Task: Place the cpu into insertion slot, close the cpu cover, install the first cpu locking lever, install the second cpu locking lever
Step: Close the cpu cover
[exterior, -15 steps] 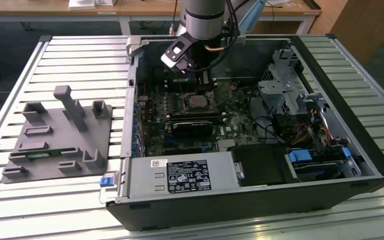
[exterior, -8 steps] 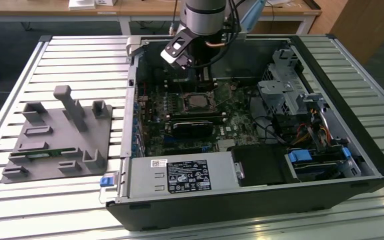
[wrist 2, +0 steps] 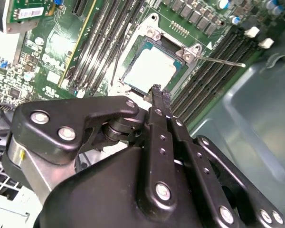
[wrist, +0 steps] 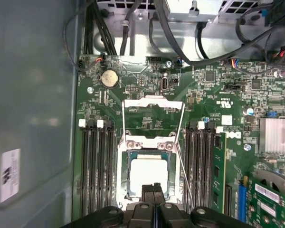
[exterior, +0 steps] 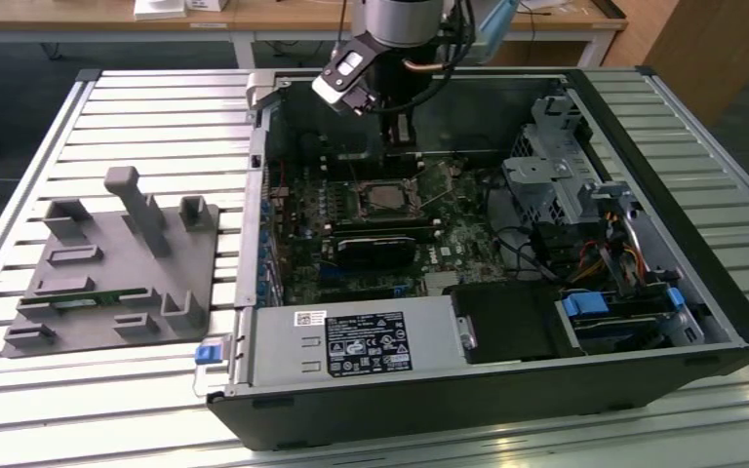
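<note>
We are holding the pincer [wrist: 153, 189], narrowed on nothing, at the edge of the cpu cover [wrist: 122, 180], still raised open above the cpu [wrist: 145, 173] in the insertion slot [wrist: 147, 154], while a locking lever [wrist 2: 223, 61] is sticking out unlatched, so the levers seemingly remain.

The gripper [wrist 2: 156, 90] is holding its black fingers [wrist 2: 158, 121] pressed together, tips just beside the insertion slot [wrist 2: 134, 55], where the cpu [wrist 2: 152, 67] is sitting; a thin locking lever [wrist 2: 223, 61] is sticking outward.

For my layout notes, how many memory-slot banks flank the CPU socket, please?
2. One bank lies between the insertion slot and the grey case wall; the other bank lies on the slot's opposite side.
</note>
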`<state>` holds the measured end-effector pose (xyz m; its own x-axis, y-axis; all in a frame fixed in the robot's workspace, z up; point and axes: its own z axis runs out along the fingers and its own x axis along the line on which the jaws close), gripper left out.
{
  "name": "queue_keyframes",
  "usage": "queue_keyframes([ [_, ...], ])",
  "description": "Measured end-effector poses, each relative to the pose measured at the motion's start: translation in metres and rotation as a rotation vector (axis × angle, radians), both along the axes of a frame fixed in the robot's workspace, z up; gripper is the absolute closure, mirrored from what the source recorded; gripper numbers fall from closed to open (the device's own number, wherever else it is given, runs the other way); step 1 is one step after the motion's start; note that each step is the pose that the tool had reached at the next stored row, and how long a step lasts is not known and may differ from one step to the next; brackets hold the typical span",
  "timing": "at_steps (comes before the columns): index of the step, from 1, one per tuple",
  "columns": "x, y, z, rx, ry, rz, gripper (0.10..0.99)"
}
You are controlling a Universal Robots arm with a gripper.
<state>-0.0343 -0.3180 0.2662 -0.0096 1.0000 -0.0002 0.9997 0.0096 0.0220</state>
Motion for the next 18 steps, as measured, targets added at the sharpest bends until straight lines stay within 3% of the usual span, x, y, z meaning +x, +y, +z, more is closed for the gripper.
queue_keyframes([
  [4, 0.0000, -0.0008, 0.0029, 0.017, 0.0021, 0.000, 0.980],
  [10, 0.0005, -0.0058, 0.0024, 0.020, 0.0020, 0.000, 0.980],
  [15, 0.0155, -0.0059, 0.0011, 0.022, 0.0031, 0.002, 0.980],
  [18, 0.0186, -0.0059, -0.0001, 0.022, 0.0031, 0.003, 0.980],
])
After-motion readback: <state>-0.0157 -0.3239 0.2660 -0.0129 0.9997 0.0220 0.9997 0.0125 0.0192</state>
